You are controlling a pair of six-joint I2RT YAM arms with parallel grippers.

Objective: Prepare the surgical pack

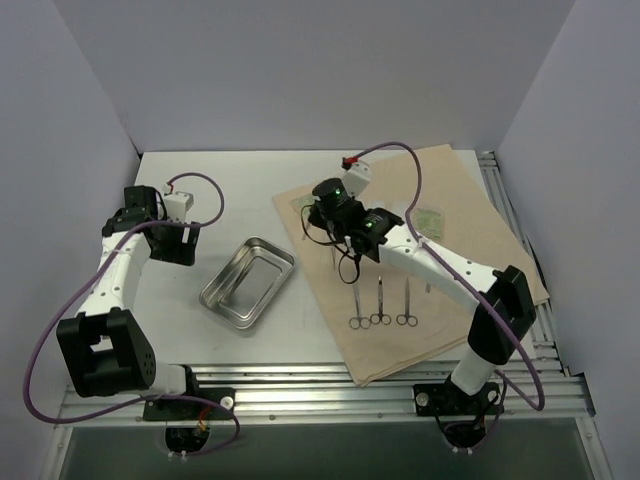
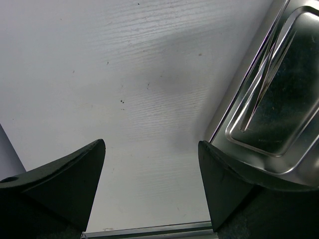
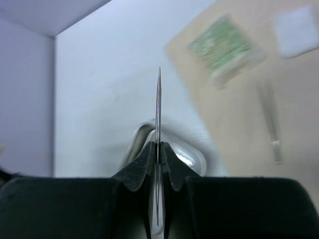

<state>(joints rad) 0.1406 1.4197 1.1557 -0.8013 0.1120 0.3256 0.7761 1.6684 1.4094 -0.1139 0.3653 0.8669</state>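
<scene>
Tan cloth [image 1: 470, 190] lies flat, bearing three scissors [image 1: 380, 305] side by side and green packets [image 1: 432, 217]. Shiny steel tray [image 1: 247, 283] sits beside it. Tweezers [image 3: 159, 109] are held aloft.

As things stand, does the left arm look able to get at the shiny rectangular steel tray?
Likely yes: the left gripper hangs open right beside the steel tray, with only white table between them.

Lab booth: white walls [image 1: 300, 70], railed table [image 1: 240, 180]
</scene>
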